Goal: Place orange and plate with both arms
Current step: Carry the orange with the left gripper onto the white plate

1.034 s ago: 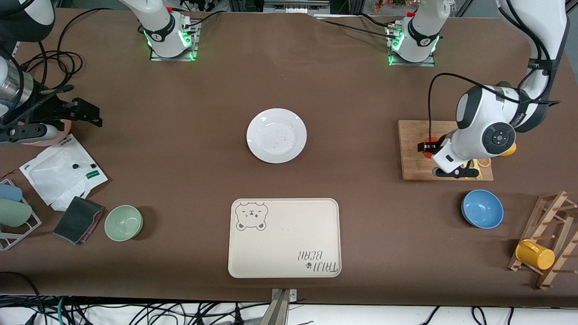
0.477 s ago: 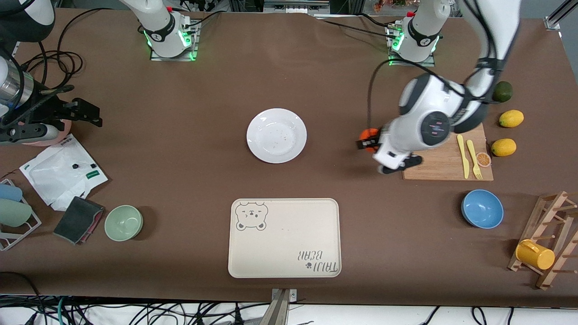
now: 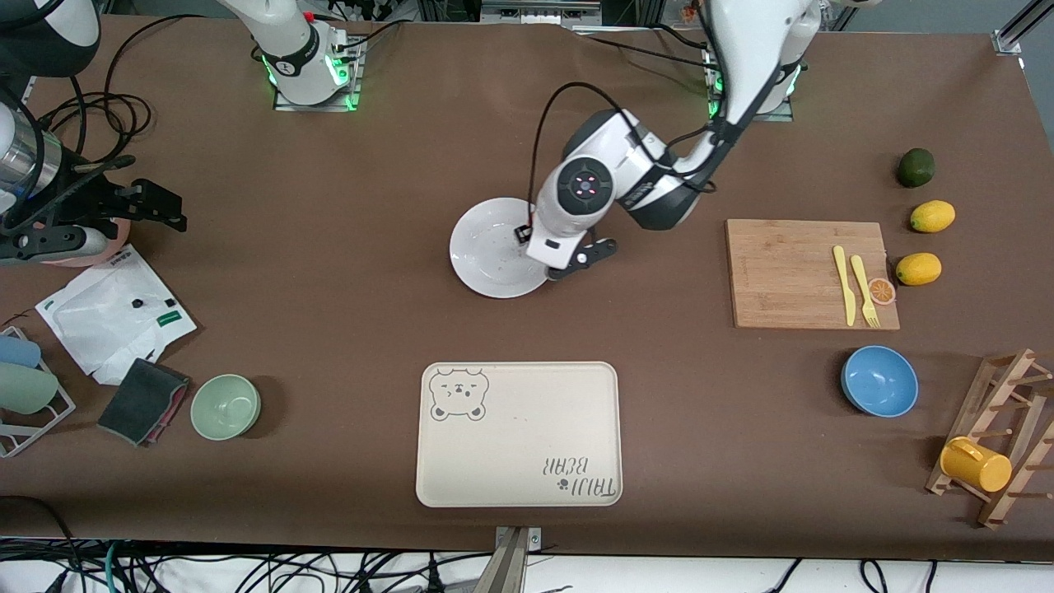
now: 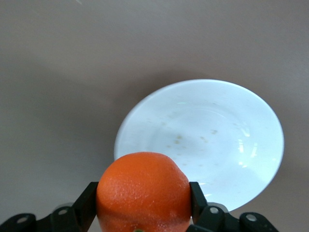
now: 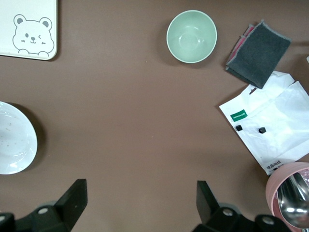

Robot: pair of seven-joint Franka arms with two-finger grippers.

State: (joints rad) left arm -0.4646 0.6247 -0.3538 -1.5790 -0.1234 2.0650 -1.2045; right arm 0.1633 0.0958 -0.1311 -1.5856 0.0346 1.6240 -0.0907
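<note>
The white plate (image 3: 492, 247) lies mid-table; it also shows in the left wrist view (image 4: 207, 140) and at the edge of the right wrist view (image 5: 12, 142). My left gripper (image 3: 547, 251) hangs over the plate's rim on the side toward the left arm's end, shut on the orange (image 4: 143, 191). The wrist hides the orange in the front view. In the left wrist view the fingers (image 4: 198, 203) press on both sides of the fruit. My right gripper (image 3: 160, 206) waits open and empty (image 5: 140, 198) over the table near the right arm's end.
A cream bear tray (image 3: 519, 432) lies nearer the front camera than the plate. A cutting board (image 3: 790, 272) with yellow cutlery, lemons (image 3: 918, 268), a lime and a blue bowl (image 3: 879, 380) are toward the left arm's end. A green bowl (image 3: 226, 406), white bag (image 3: 115, 313) and dark cloth are toward the right arm's end.
My left gripper has carried the orange from the cutting board across the table to over the plate's rim. The right arm has not moved.
</note>
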